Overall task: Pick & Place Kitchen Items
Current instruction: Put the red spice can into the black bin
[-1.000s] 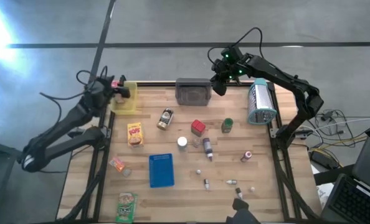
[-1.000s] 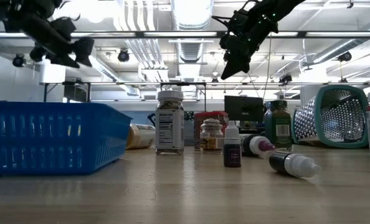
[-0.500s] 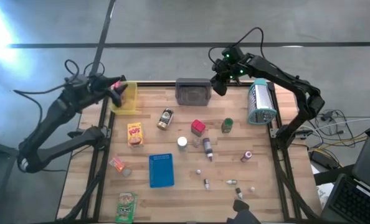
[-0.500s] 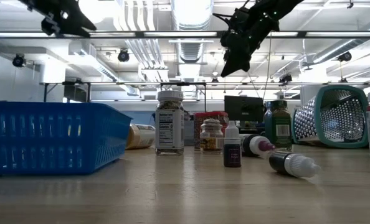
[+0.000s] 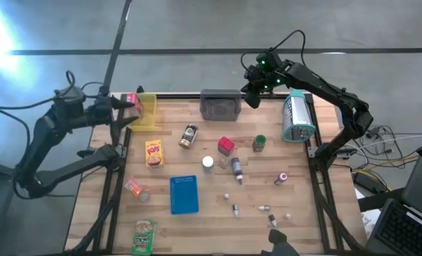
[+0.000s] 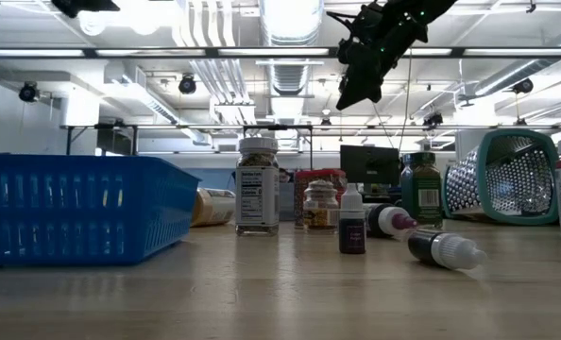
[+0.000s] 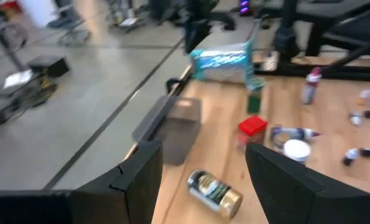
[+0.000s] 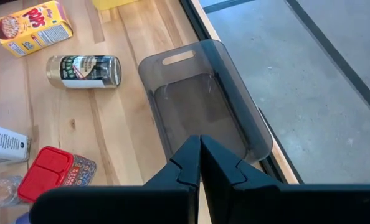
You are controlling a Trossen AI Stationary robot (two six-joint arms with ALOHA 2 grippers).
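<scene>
Left claw [image 5: 129, 107] at table edge, kitchen items [image 5: 153, 152] well apart

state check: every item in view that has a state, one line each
left gripper: open, empty, at the table's left edge
right gripper: shut, empty, above the grey bin
grey bin: upright, empty
yellow bin: at the table's far left corner, contents unclear
dark jar: lying on its side
cereal box: lying flat
blue tray: flat on the table
box grater: tipped on its side
</scene>
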